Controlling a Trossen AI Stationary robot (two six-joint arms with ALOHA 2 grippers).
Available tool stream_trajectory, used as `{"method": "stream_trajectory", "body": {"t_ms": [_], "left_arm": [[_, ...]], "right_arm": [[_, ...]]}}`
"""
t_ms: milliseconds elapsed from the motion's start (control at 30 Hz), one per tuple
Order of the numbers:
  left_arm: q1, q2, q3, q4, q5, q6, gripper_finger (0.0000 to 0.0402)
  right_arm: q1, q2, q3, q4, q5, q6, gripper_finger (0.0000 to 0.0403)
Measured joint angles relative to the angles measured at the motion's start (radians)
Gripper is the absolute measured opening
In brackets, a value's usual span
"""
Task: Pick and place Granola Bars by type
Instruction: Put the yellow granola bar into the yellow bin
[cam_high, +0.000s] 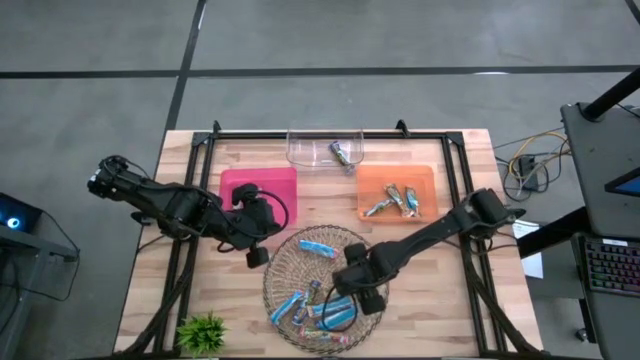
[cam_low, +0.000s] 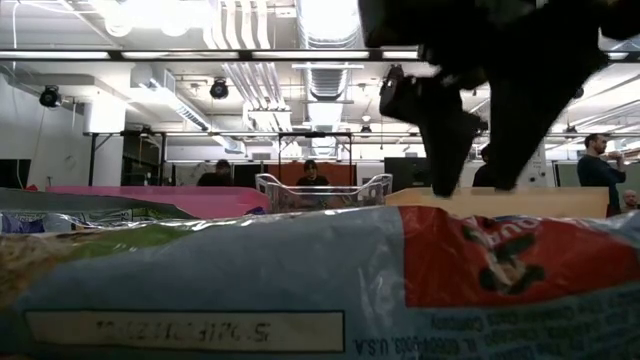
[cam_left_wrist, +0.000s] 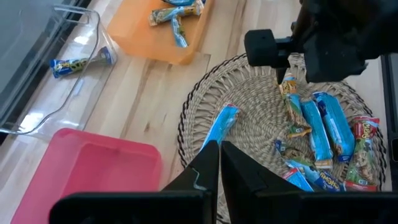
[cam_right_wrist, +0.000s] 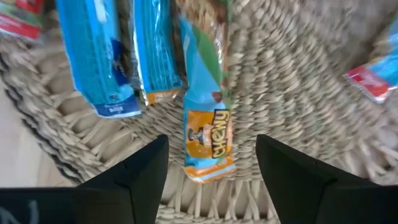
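High view shows sorting partly done: a few granola bars sit in the orange tray upper right, one in the clear bin, none in the pink tray. Most remain in the wicker basket, lower center. The right gripper hovers partly open and empty over them; the left gripper is closed, empty.

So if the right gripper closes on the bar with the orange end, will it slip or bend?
The bar has a glossy wrapper, so it may slip a little. It looks thin and small, so probably light and somewhat bendy. It lies flat on the woven basket between the open right gripper, so rolling seems unlikely.
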Motion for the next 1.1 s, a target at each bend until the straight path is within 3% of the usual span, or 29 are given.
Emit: {"method": "stream_trajectory", "body": {"t_ms": [1100], "left_arm": [[-0.001,0.0,0.0,-0.004,-0.026,-0.017,0.0]], "right_arm": [[0.025,0.049,0.004,0.009,0.026,0.052,0.0226]]}}
